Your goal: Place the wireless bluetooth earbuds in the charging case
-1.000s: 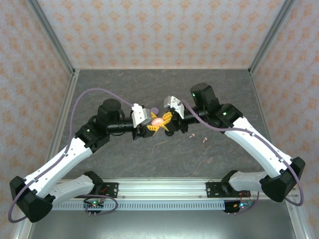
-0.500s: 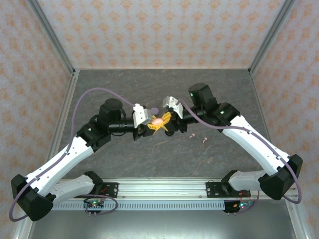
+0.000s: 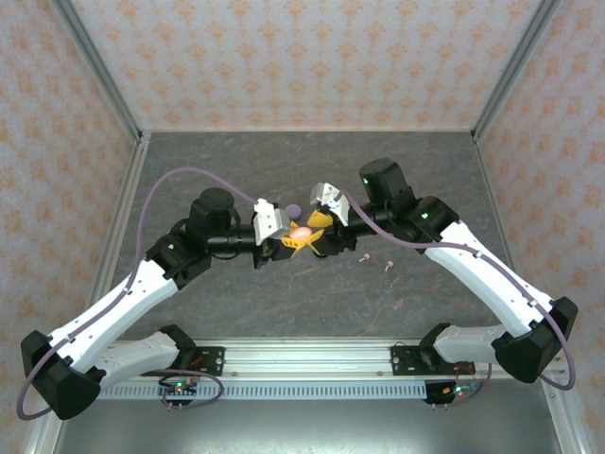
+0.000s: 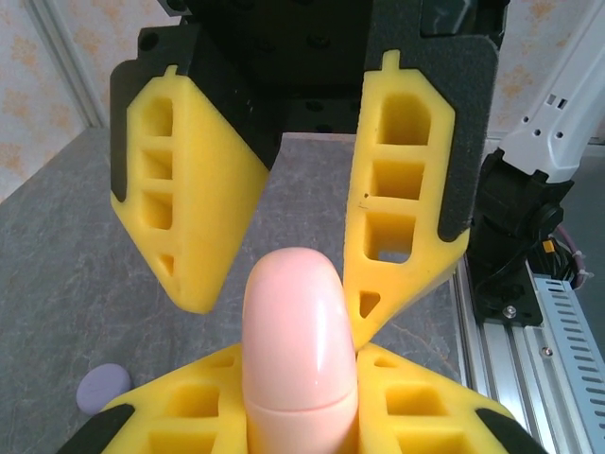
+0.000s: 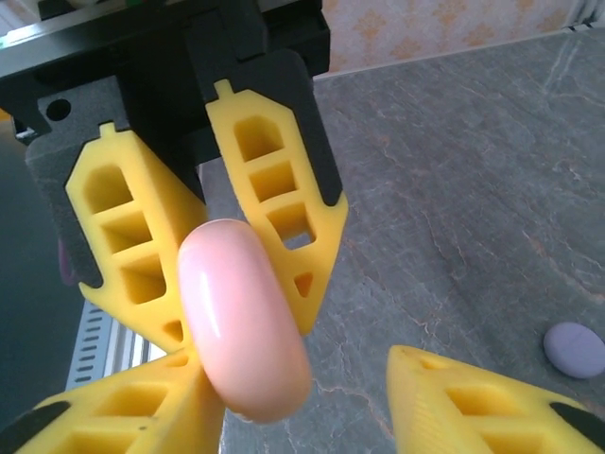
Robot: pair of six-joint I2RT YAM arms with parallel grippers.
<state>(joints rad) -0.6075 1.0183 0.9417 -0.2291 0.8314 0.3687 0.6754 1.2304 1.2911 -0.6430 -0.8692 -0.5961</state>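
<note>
Well, both of my arms reach out from the near edge of the tabletop (image 3: 236,161) and bend inward, elbows out, so the wrists face each other over the middle. My left arm (image 3: 123,303) comes in from the left and my right arm (image 3: 482,270) from the right, with the grippers nose to nose above the surface.

Open grey surface runs from that meeting point to the far edge and out to both side edges. A lilac puck (image 3: 293,209) lies just beyond the grippers, toward the far edge. Two pale pink earbuds (image 3: 364,257) lie on the tabletop right of the middle, a little toward the near edge, near my right wrist and apart from the case.

My left gripper (image 4: 302,411) is clamped on the pink case (image 4: 301,331), which is closed and sticks out ahead of the fingers. My right gripper (image 5: 298,407) stands parted. One finger (image 5: 113,416) lies against the case, and the other sits off it with a gap.
</note>
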